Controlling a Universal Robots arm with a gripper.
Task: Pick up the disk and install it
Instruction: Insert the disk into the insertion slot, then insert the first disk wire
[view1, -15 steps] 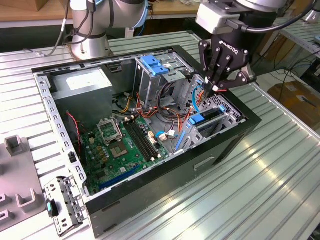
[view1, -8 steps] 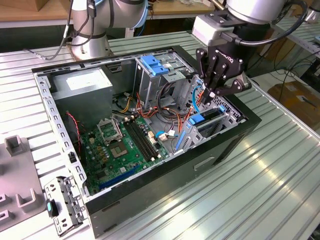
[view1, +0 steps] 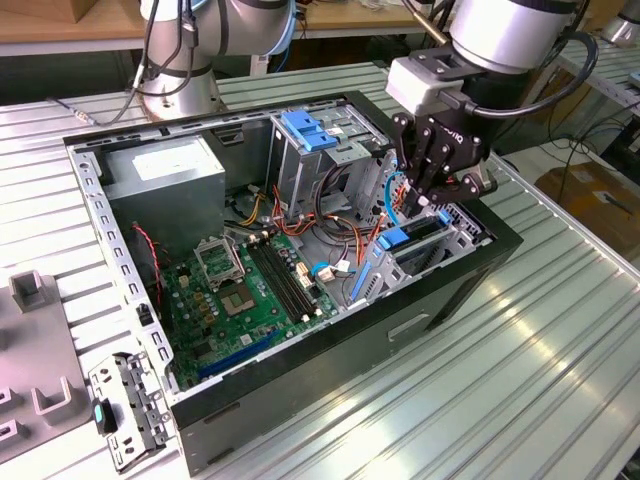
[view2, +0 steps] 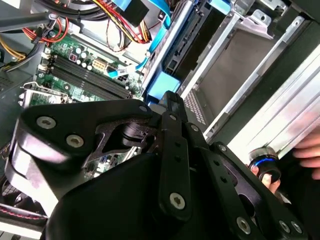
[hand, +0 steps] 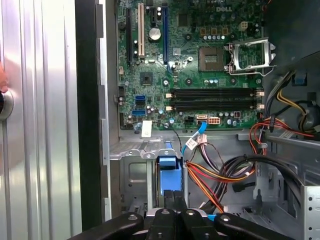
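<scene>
- In the exterior view, an open computer case (view1: 455, 285) lies on a ribbed metal bench (view1: 520, 400) with its green motherboard (view1: 250, 290) exposed. The disk (view1: 398, 240) stands on edge in the metal drive bay (view1: 455, 235) at the case's corner towards the exterior view's right, its blue end tab uppermost. The black gripper (view1: 412, 210) hangs straight above it, tips at the tab. A lighter blue latch (view1: 305, 130) tops the tall cage (view1: 300, 170) just beside the bay.
- In the second wrist view, the gripper (view2: 170, 96) has its fingers drawn together with no gap between them, and their tips meet the end of the disk (view2: 164, 82). Whether they pinch the tab or only press on it cannot be told. The disk's dark body runs down into the bay (view2: 235, 60).
- In the first wrist view, the closed fingers of the gripper (hand: 173, 194) overlap the blue tab of the disk (hand: 167, 167), which sits in its slot beside a bundle of orange and red cables (hand: 215, 175). The motherboard (hand: 200, 65) lies beyond.
</scene>
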